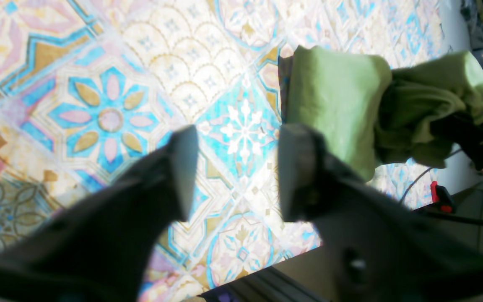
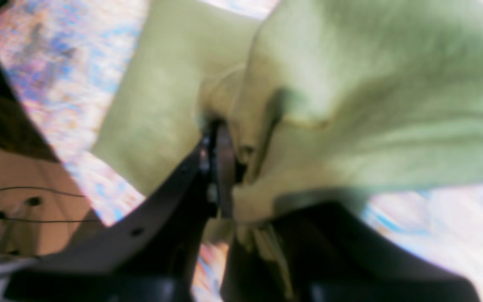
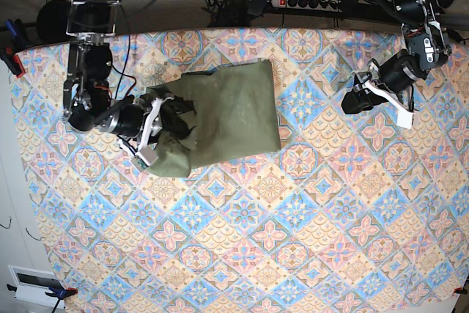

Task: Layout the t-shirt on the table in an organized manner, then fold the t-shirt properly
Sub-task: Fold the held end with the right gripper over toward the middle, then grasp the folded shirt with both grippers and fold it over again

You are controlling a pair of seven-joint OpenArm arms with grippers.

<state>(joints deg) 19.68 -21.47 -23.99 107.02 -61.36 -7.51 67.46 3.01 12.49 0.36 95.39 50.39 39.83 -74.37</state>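
The right claw (image 2: 220,167) is sitting closest to the lens, its jaws pinching a fold of the shirt (image 3: 220,119). The shirt is lying bunched on the far-left part of the surface (image 3: 293,254), its body spreading flat toward the middle. No label or writing is showing. The left claw (image 1: 235,172) is hovering well apart over bare pattern, jaws standing apart and gripping nothing.

Tile-patterned table (image 3: 293,254); crumpled olive t-shirt (image 3: 234,108) lying on far-left part.
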